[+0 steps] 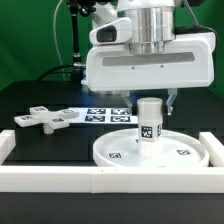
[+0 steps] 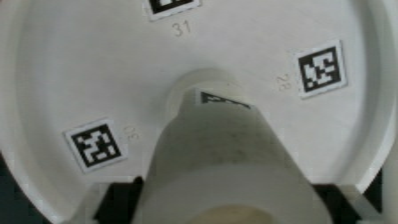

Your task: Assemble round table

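Observation:
The large round disc (image 1: 112, 150) lies flat on the table near the front. The short cylindrical leg (image 1: 149, 122) stands upright on its middle, a square tag on its side. My gripper (image 1: 148, 101) comes down from above and is shut on the top of the leg. In the wrist view the leg (image 2: 222, 140) fills the space between the two dark fingers (image 2: 121, 200), and the disc (image 2: 71, 70) spreads out beneath it with tags on its face. The flat cross-shaped foot piece (image 1: 40, 120) lies apart on the black table at the exterior view's left.
The marker board (image 1: 100, 112) lies flat behind the disc. A white straight-walled rim (image 1: 110, 182) runs along the table's front and up the exterior view's right side (image 1: 214, 150). A green backdrop and cables stand behind.

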Available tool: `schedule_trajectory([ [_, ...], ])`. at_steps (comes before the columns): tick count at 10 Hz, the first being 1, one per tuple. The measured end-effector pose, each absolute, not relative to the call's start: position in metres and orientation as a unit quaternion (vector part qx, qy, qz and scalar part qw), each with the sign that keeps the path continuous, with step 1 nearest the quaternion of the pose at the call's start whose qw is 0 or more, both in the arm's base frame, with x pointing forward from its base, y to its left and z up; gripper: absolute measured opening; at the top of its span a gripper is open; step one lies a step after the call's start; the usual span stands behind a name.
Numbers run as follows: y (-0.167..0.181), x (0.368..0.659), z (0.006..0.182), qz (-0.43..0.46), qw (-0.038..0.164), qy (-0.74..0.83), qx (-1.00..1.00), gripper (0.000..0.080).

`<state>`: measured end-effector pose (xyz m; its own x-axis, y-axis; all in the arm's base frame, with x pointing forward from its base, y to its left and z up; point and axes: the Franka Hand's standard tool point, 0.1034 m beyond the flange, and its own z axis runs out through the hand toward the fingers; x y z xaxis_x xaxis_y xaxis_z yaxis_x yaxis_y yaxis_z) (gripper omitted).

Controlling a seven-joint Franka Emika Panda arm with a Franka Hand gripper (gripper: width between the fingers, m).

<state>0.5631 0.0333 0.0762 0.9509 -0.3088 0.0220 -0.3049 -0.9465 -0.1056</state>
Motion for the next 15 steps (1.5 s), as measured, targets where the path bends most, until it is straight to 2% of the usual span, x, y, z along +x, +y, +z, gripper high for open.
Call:
schedule_trajectory([
  [7, 0.0319, 0.5630, 0.0757, -0.008, 0.057, 0.333, -0.941, 0.0407],
  [15, 0.0360, 0.5595, 0.0740, 0.019, 0.105, 0.674, -0.731, 0.0407],
])
